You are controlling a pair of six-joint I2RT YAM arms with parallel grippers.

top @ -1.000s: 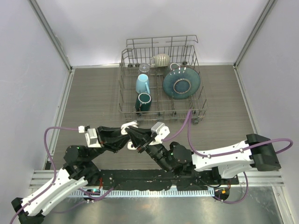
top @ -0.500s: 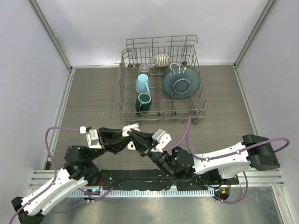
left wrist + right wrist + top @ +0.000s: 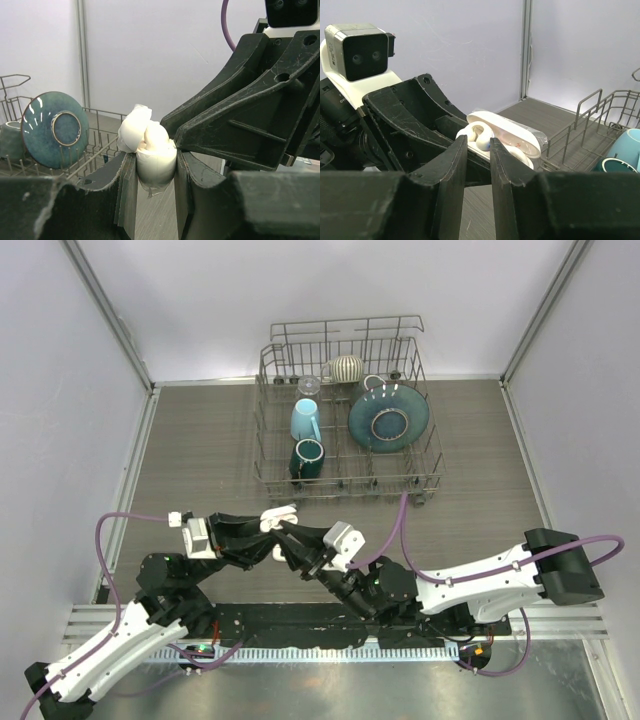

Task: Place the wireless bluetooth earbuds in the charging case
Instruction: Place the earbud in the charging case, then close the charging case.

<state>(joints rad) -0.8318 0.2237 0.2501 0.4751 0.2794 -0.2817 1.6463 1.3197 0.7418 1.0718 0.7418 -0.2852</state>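
Here, charging case (image 3: 156, 160) upright (lid (image 3: 507, 131) open), earbud (image 3: 479, 136) seated

The left end effector (image 3: 451, 131) clamps an open white case (image 3: 506, 128), an earbud (image 3: 479, 136) seated inside; the right end effector (image 3: 478, 145), tips narrowly parted, sits just beside it.

Pale lilac walls (image 3: 300, 290), grey wood-grain tabletop (image 3: 200, 450), metal corner posts (image 3: 108, 312)

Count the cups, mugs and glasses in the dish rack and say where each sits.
5. Striped mug at the back, clear glass left of it, light blue cup in front of the glass, dark green mug frontmost. Another mug sits partly hidden behind the blue plate.
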